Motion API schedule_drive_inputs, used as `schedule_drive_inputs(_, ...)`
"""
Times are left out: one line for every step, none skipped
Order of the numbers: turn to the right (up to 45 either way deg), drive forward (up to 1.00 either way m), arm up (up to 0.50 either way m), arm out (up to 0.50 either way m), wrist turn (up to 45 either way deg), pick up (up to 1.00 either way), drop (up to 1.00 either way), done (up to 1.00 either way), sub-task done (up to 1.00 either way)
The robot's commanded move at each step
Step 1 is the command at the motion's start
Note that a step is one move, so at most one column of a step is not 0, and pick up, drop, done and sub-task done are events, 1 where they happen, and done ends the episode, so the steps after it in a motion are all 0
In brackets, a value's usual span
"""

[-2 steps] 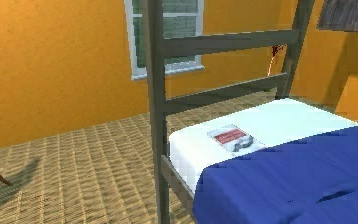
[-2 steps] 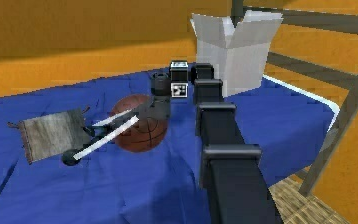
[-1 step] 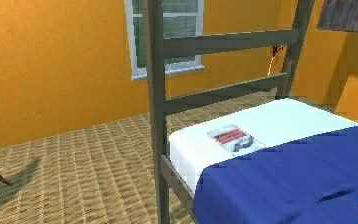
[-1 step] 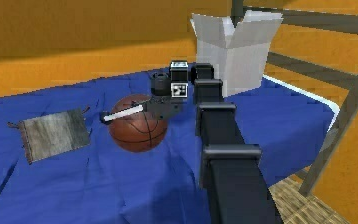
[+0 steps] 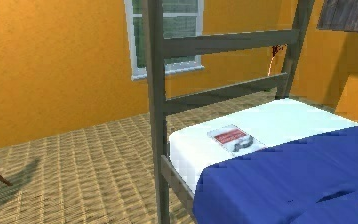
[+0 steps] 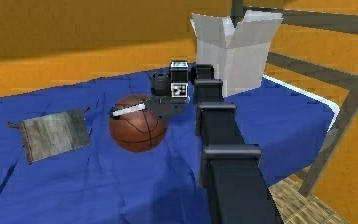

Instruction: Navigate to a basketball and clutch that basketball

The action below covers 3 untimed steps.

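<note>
An orange-brown basketball (image 6: 137, 129) with dark seams lies on the blue bed cover (image 6: 57, 185) in the arm side view, left of the middle. The dark arm bar (image 6: 227, 150) rises from the bottom edge and ends at two white marked squares (image 6: 177, 78). Left of them the gripper (image 6: 129, 106) reaches down to the ball's top, its thin fingers (image 6: 137, 103) across the ball's upper surface. I cannot tell whether the gripper holds anything, since the ball rests on the bed.
An open white cardboard box (image 6: 232, 50) stands on the bed behind the arm, and a flat grey wood-patterned item (image 6: 55, 134) lies left of the ball. In the forward view a grey bed frame post (image 5: 155, 90) stands ahead, with a small flat item (image 5: 234, 137) on the white sheet (image 5: 287, 125). A window (image 5: 169, 35) is set in the orange wall, above carpeted floor (image 5: 77, 170).
</note>
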Motion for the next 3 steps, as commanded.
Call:
schedule_drive_inputs(0.0, 0.00, -0.12, 0.00, 0.0, 0.00, 0.00, 0.00, 0.00)
schedule_drive_inputs(0.0, 0.00, 0.00, 0.00, 0.0, 1.00, 0.00, 0.00, 0.00)
schedule_drive_inputs(0.0, 0.00, 0.10, 0.00, 0.0, 0.00, 0.00, 0.00, 0.00)
